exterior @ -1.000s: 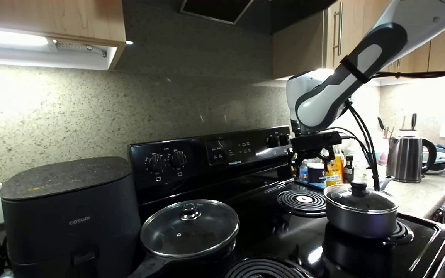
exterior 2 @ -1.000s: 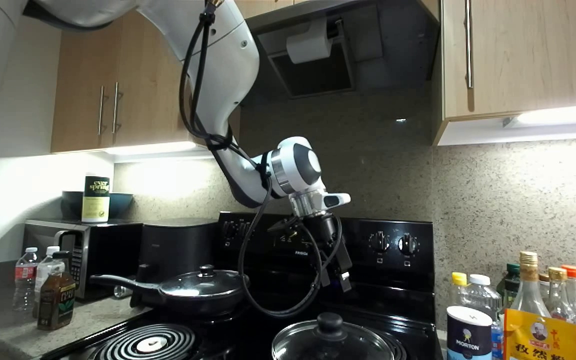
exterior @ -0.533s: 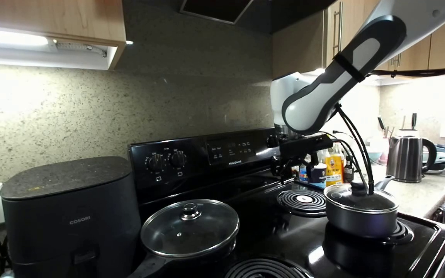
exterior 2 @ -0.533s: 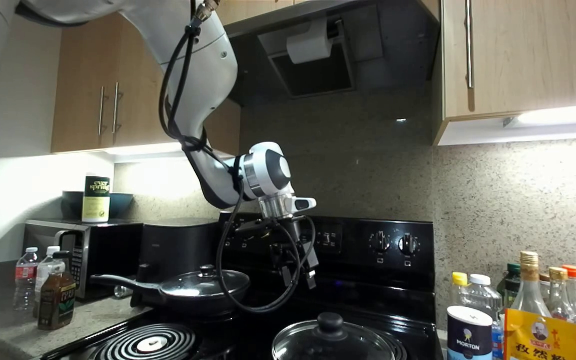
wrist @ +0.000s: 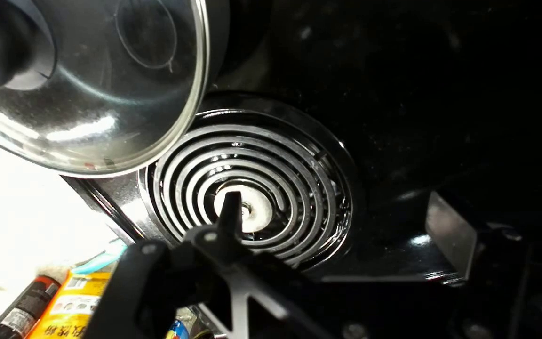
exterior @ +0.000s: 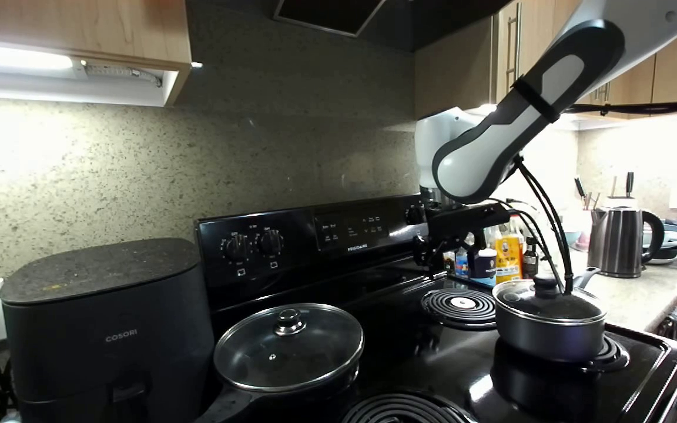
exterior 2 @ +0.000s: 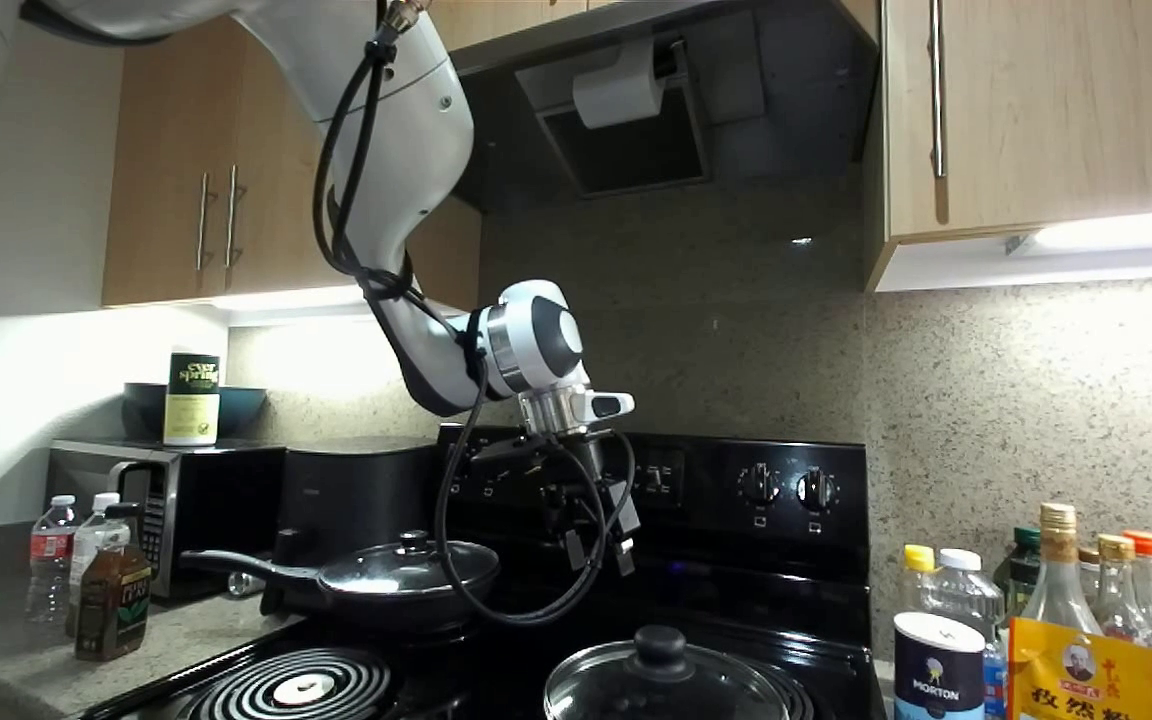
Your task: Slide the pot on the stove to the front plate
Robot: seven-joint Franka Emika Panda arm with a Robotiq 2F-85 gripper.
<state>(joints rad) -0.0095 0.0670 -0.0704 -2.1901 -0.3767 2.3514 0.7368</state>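
Now my gripper stands wide, holding nothing, with a bare coil burner near the centre of the wrist view. In an exterior view, I've swung toward eight o'clock this past second and nearly settled; the pot, at my four o'clock on the stove, hasn't moved, so I judge this positioning, not sliding.

Small dark grey pot, upright, glass lid on, black knob, standing on the black coil stove
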